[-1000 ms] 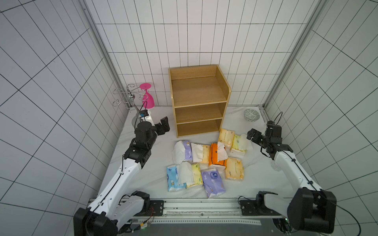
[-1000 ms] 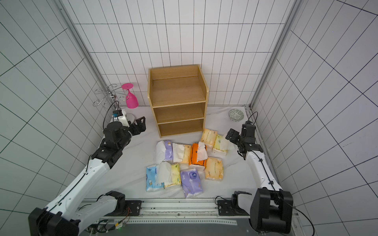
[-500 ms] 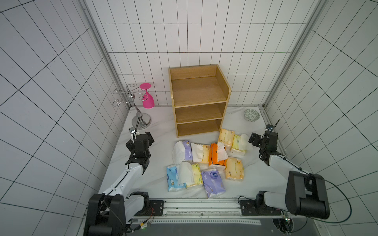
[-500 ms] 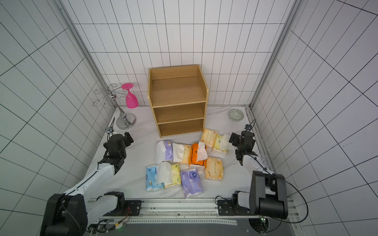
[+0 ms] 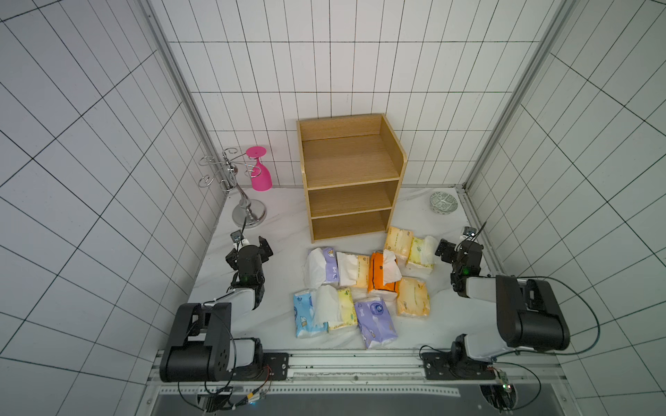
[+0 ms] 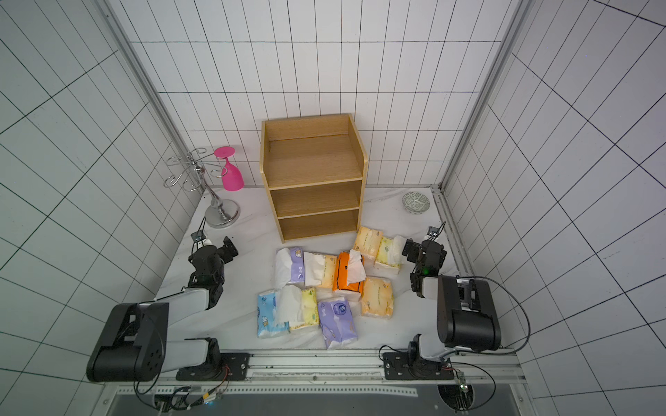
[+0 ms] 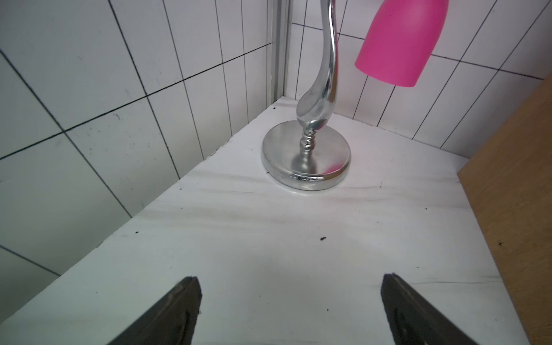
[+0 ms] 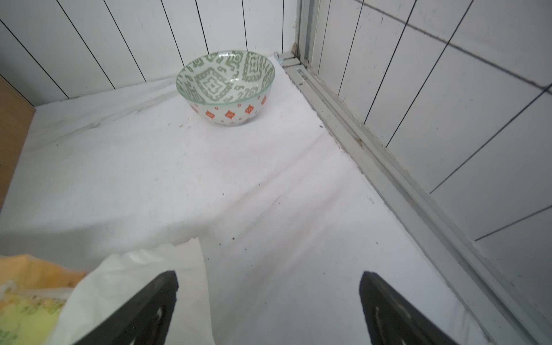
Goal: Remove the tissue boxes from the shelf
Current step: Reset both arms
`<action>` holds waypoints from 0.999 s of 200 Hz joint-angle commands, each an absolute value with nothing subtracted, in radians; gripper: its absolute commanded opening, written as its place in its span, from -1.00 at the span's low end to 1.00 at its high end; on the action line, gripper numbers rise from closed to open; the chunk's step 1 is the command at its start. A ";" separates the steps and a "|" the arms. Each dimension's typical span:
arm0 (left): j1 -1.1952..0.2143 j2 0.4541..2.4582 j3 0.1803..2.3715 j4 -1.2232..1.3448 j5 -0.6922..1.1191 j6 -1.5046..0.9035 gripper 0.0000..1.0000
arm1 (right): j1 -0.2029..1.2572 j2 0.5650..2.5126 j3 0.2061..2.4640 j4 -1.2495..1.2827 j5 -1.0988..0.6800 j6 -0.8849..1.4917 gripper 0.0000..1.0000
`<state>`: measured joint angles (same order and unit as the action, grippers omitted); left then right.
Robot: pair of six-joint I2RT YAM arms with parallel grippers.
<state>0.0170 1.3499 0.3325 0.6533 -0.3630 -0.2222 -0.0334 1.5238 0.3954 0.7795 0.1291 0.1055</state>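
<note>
The shelf (image 5: 351,180) stands bare on all three tiers in both top views, while nine packs (image 5: 378,277) lie jumbled on the worktop (image 5: 281,230) between the two pincers. Both arms sit folded low near their bases. The left pincer (image 7: 288,286), jaws wide and holding nothing, points at the rack (image 7: 306,158) with its pink glass (image 7: 400,41), well apart from the nearest pack. The right pincer (image 8: 268,283), also spread wide and empty, faces the bowl (image 8: 225,86) some way ahead of it.

Judged from this, the clearing looks done and the step in hand is parking the arms. To finish cleanly, the right arm needs the most care. A loose white tissue (image 8: 143,268) from the yellow pack (image 5: 420,254) lies just beside the right pincer's inner jaw, possibly under it. Any pull-back should lift first and draw away from the pile, jaws kept apart so nothing gets pinched or dragged. The left arm has open worktop around it and need only steer clear of the rack ahead. The deep corners of the lower tiers are partly hidden and worth a check.
</note>
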 commanded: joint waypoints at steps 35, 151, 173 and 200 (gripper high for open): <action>0.036 1.582 0.397 0.906 -0.189 -0.142 0.96 | -0.038 1.528 0.384 0.884 0.122 0.086 0.98; 0.006 1.560 0.443 0.778 -0.223 -0.122 0.96 | -0.020 1.531 0.399 0.859 0.158 0.078 0.98; 0.005 1.560 0.445 0.776 -0.224 -0.122 0.96 | -0.020 1.531 0.399 0.859 0.160 0.077 0.98; 0.006 1.560 0.445 0.776 -0.223 -0.122 0.96 | -0.020 1.531 0.398 0.859 0.160 0.077 0.98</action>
<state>0.0082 1.5730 0.4282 0.7856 -0.2226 -0.1368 -0.0261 1.5261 0.3935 0.8551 0.1440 0.0822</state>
